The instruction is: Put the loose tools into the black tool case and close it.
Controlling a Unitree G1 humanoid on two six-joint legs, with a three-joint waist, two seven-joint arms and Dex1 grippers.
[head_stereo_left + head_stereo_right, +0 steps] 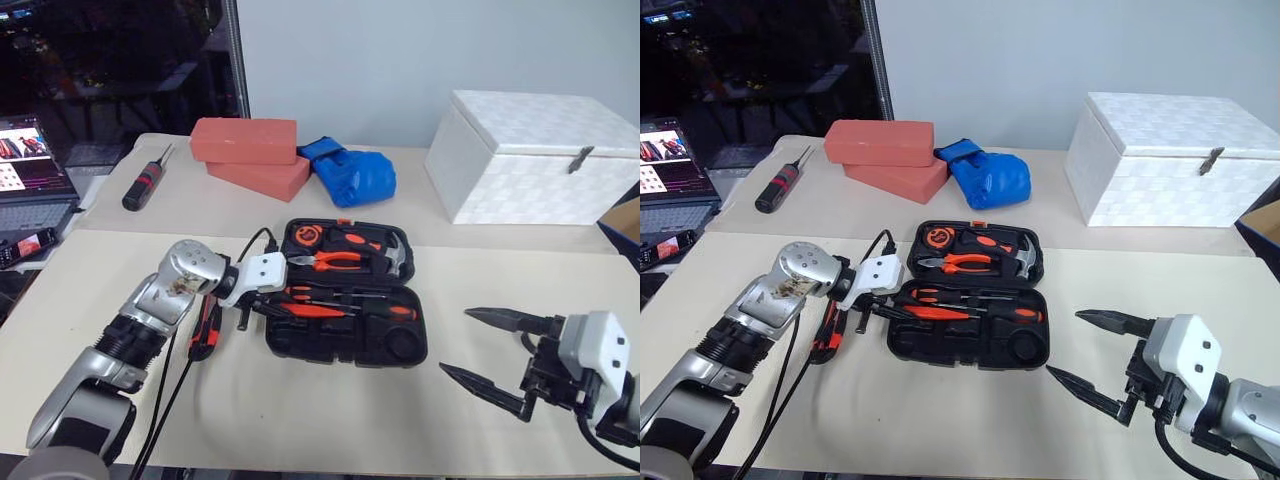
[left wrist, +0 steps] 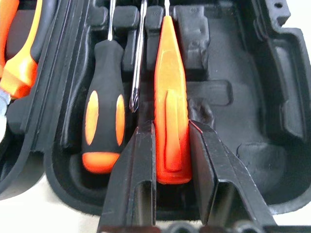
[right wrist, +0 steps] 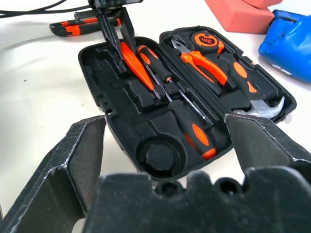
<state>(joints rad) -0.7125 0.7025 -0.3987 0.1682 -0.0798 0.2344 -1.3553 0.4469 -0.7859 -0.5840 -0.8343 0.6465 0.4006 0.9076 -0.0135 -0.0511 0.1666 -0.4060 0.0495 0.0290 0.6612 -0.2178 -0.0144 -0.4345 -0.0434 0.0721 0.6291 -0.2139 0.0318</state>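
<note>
Lying beside case [image 1: 345, 345]: knife [image 1: 205, 330]; hand [image 1: 262, 308] between.

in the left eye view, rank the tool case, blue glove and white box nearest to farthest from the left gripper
1. black tool case: right at the left gripper, whose fingers reach into its near half.
2. blue glove: farther back on the table, behind the case.
3. white box: farthest, at the back on the robot's right.
</note>
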